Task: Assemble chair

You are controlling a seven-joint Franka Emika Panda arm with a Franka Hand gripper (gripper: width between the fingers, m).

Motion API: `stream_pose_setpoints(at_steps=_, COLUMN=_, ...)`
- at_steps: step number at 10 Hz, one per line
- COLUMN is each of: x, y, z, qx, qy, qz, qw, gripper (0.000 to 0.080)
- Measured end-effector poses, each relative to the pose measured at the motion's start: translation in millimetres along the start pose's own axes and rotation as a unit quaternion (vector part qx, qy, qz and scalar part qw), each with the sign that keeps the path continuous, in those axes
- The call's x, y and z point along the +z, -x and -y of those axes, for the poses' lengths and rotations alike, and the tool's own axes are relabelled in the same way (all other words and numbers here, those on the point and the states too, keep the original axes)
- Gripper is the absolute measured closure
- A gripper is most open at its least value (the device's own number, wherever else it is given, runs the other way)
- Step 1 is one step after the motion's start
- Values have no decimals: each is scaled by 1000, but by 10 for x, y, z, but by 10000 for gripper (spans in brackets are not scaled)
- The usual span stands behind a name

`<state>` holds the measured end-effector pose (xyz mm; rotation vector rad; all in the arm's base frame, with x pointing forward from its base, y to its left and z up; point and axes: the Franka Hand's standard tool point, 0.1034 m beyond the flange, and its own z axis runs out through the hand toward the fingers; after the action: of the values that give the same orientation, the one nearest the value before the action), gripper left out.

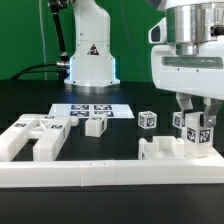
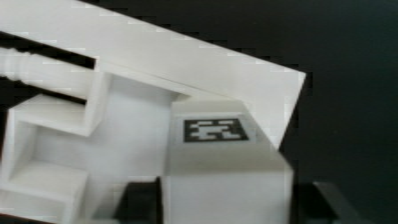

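Note:
My gripper (image 1: 196,124) is at the exterior view's right, shut on an upright white chair piece (image 1: 194,138) that carries tags. It holds this piece right beside a blocky white chair part (image 1: 160,151) that lies behind the border rail. In the wrist view the held piece (image 2: 222,150), with its tag on its side face, fills the space between the dark fingers (image 2: 157,205) of my gripper (image 2: 240,208). The blocky chair part (image 2: 107,95) lies just left of it, touching or nearly so. A large white chair panel (image 1: 35,136) lies at the exterior view's left.
Three small white cubes (image 1: 95,125) (image 1: 148,119) sit mid-table. The marker board (image 1: 90,108) lies behind them, before the robot base (image 1: 88,55). The long low white border rail (image 1: 100,172) runs along the front.

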<state>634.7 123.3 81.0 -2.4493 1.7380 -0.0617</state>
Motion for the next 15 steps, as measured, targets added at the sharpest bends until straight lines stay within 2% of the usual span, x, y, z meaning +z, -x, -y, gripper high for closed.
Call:
stream_pose_setpoints(at_steps=1, x=0, y=0, z=0, qx=-24, qy=0, qz=0, qw=1000, gripper=283)
stream_pose_setpoints(at_steps=2, x=-3, y=3, z=4, qx=-41, qy=0, qz=0, qw=999, gripper=283)
stream_pose_setpoints(at_steps=3, x=-1, y=38, z=11, qx=-54, qy=0, qz=0, qw=999, gripper=172)
stream_pose_setpoints(at_steps=6, x=0, y=80, z=19, qx=-250, qy=-1, qz=0, qw=968, gripper=151)
stream_pose_setpoints(at_steps=8, x=-4, y=72, z=24, qx=-385, qy=0, qz=-1, qw=923, gripper=150)
stream_pose_setpoints(at_steps=9, x=-11, y=74, z=32, qx=-414, qy=0, qz=-1, qw=910, gripper=150)
stream_pose_setpoints(at_steps=11, x=-23, y=37, z=44, qx=-520, qy=7, qz=-6, qw=854, gripper=150)
stream_pose_setpoints(at_steps=14, x=-20, y=53, z=48, qx=-603, qy=18, qz=-14, qw=797, gripper=150)
stream_pose_setpoints(at_steps=15, x=-15, y=49, z=45, qx=-619, qy=16, qz=-16, qw=785, gripper=150)
